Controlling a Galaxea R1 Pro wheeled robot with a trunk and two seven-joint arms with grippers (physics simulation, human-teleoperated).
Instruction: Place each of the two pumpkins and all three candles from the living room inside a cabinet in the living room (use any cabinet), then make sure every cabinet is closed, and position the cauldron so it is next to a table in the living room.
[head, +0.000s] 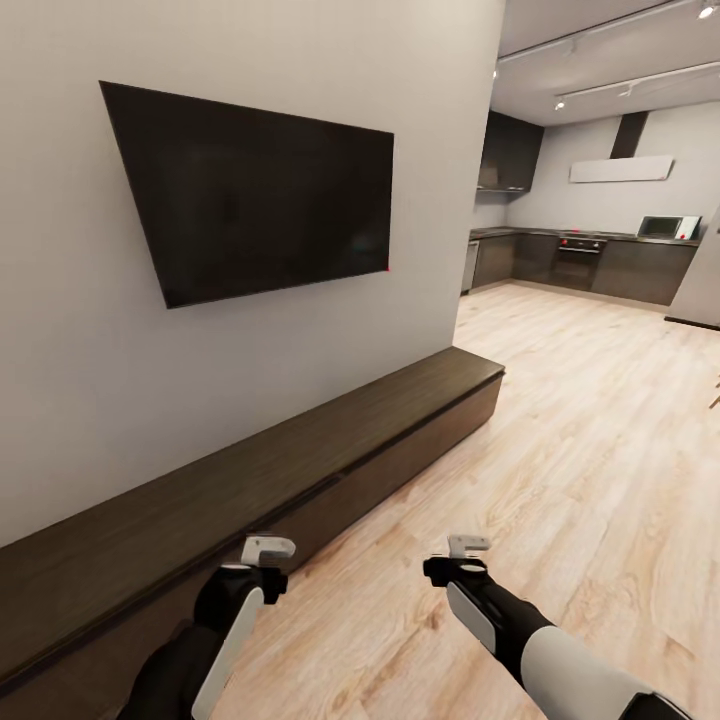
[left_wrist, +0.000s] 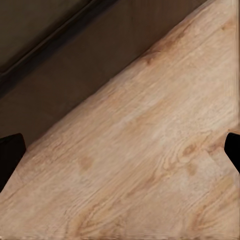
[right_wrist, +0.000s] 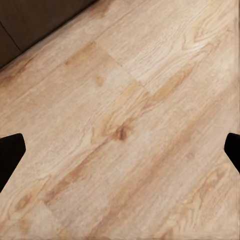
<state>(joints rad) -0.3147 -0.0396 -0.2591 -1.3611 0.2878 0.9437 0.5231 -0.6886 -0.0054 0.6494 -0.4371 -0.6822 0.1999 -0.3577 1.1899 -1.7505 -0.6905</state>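
Note:
The long, low dark brown cabinet (head: 300, 460) runs along the grey wall at the left, and the fronts I can see lie flush. My left gripper (head: 268, 548) hangs just in front of it, over the wooden floor. In the left wrist view the gripper (left_wrist: 120, 155) has its fingertips (left_wrist: 11, 152) far apart, with the cabinet front (left_wrist: 60, 65) close by. My right gripper (head: 467, 545) is further from the cabinet, above bare floor. The right wrist view shows this gripper (right_wrist: 120, 155) open too, and a corner of the cabinet (right_wrist: 35, 20).
A large black TV (head: 260, 190) hangs on the wall above the cabinet. Light wooden floor (head: 580, 430) stretches to the right and ahead into a kitchen with dark units (head: 600, 262) and an oven at the back.

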